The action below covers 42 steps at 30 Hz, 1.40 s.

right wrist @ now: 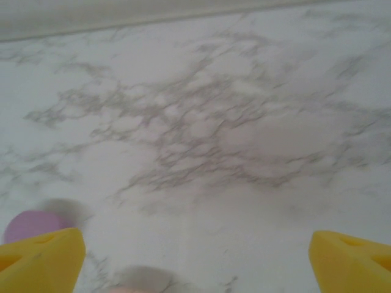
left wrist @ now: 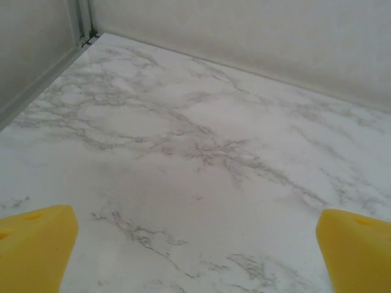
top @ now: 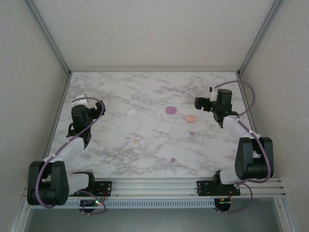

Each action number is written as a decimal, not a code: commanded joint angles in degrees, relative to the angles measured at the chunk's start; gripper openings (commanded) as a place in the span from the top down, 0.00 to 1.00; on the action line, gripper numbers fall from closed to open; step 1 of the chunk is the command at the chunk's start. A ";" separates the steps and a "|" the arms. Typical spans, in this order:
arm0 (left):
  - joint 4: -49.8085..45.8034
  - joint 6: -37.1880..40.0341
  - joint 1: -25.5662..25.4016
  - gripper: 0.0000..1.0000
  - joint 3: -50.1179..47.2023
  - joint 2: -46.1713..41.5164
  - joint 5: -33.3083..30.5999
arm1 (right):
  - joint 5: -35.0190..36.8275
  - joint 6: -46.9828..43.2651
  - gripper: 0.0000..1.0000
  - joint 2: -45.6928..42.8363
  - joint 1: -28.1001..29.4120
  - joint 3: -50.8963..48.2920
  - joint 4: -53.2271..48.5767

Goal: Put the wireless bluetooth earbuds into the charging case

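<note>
Three rounded charging cases lie mid-table: white (top: 131,112), purple (top: 170,110) and salmon-pink (top: 190,118). Tiny earbuds are scattered nearer the front: two salmon-pink (top: 136,141) (top: 120,151), two purple (top: 191,133) (top: 173,159), and two faint white ones (top: 172,129) (top: 201,141). My left gripper (top: 98,108) hovers open left of the white case, with bare marble between its yellow fingertips (left wrist: 36,244). Open too, my right gripper (top: 199,103) sits just right of the purple and pink cases. The purple case (right wrist: 30,224) peeks beside its left fingertip (right wrist: 43,259).
The marble table (top: 145,87) is fenced by pale walls at the back and sides, with metal corner posts (top: 65,67). A rail (top: 154,186) carrying both arm bases runs along the near edge. The strip of table along the back wall is bare marble.
</note>
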 commanded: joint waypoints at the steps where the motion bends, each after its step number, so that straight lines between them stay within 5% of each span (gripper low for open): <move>1: -8.84 -8.57 0.91 0.00 4.00 -2.50 -2.03 | -10.08 2.52 0.10 3.51 -0.33 5.67 -12.91; 14: -15.85 -21.28 0.30 0.00 10.28 0.61 14.22 | -14.87 7.06 0.21 14.10 -0.35 16.52 -20.23; 29: -19.03 -18.98 -4.58 0.00 10.56 2.59 14.88 | -22.07 5.43 0.31 27.60 -0.16 23.80 -28.69; 42: -20.87 -16.87 -6.28 0.00 13.28 4.66 13.83 | -24.33 1.29 0.36 25.62 2.32 20.99 -33.17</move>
